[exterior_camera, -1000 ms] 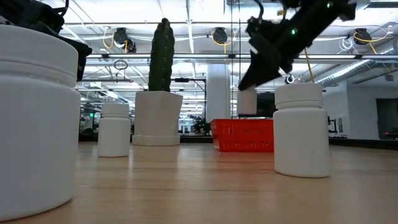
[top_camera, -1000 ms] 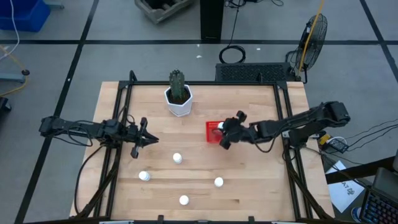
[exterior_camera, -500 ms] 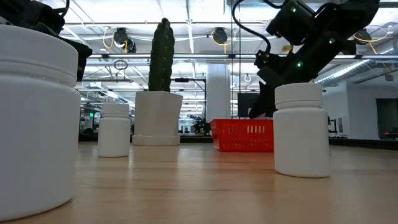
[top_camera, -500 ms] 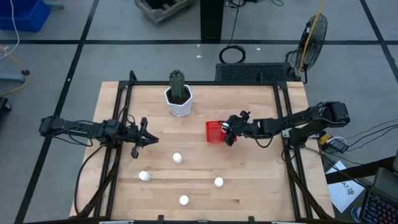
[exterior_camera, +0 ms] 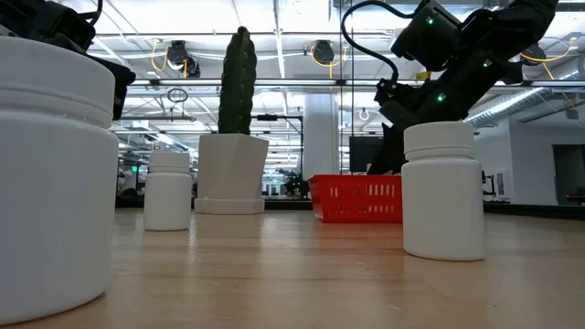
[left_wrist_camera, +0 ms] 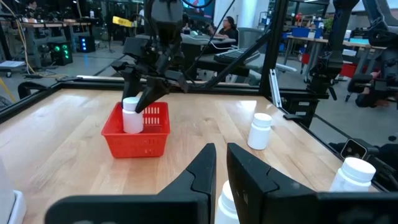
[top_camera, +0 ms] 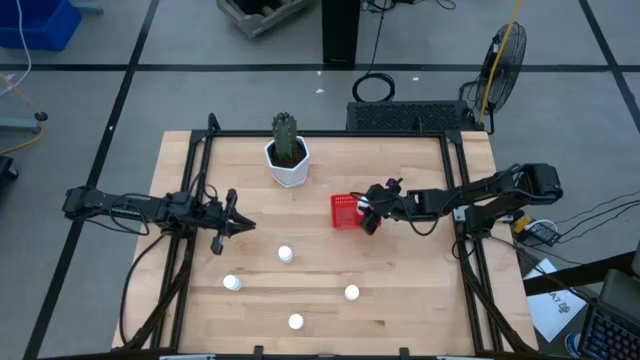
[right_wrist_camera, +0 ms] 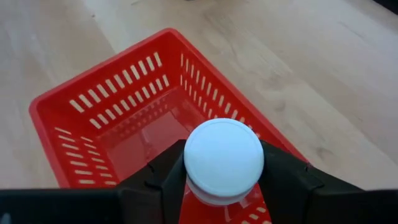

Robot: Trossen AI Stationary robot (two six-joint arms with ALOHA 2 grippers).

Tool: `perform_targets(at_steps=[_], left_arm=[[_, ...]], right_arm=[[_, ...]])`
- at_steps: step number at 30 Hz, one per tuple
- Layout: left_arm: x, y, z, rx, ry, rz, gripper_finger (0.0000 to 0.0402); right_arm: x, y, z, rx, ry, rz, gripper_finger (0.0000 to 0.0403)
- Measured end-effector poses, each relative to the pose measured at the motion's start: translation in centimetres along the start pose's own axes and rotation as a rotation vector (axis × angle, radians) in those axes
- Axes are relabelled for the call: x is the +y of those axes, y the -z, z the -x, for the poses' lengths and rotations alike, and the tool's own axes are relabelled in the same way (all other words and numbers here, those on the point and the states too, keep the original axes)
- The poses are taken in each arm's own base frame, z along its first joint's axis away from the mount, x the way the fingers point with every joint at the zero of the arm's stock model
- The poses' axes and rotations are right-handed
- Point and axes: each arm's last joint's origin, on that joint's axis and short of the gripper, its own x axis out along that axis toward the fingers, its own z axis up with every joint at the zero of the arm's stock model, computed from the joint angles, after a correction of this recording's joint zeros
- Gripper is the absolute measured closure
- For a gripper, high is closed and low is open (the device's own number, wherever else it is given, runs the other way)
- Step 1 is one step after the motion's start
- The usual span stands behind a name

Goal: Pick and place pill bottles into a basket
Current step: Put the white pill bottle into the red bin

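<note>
Red slotted plastic forms the basket [top_camera: 345, 211], which sits on the wooden worktop [top_camera: 400, 290] a little right of centre, just beside the right claw [top_camera: 368, 209]. That claw is clamped around one pill bottle [right_wrist_camera: 223, 158], its dark fingers [right_wrist_camera: 283, 180] pressed against either side of the white body just under the cap. The left wrist view shows this bottle [left_wrist_camera: 132, 115] down inside the basket [left_wrist_camera: 138, 134] near one corner, upright, with its cap above the rim; whether its base touches the basket floor cannot be told. Apart from that bottle, the basket floor seen in the right wrist view is bare red plastic [right_wrist_camera: 134, 134]. A white faceted pot [top_camera: 289, 165] near the far edge of the worktop holds a single green cactus [top_camera: 286, 135]. Five pill bottles can be counted in all: the one gripped in the basket, and four standing loose on the near half of the worktop, at [top_camera: 286, 254], [top_camera: 232, 283], [top_camera: 352, 292] and [top_camera: 296, 321], well apart from one another. There is one basket and one pot. The left claw [top_camera: 242, 226] rests with its fingers shut and empty over the left side of the worktop, well away from the basket.
</note>
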Motion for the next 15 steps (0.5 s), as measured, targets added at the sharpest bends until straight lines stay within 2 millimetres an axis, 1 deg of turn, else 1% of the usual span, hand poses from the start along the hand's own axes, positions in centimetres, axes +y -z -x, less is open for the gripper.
perform_targets(at_steps=[3, 10, 15], left_arm=[[0.00, 0.00, 0.00, 0.000, 0.000, 0.000, 0.0355], [0.00, 0.00, 0.00, 0.000, 0.000, 0.000, 0.0355], [0.00, 0.00, 0.00, 0.000, 0.000, 0.000, 0.0355]], right_arm=[[0.01, 0.01, -0.03, 0.015, -0.027, -0.009, 0.0241], [0.03, 0.02, -0.03, 0.017, -0.034, -0.002, 0.0223], [0.03, 0.02, -0.03, 0.017, -0.034, 0.005, 0.0223]])
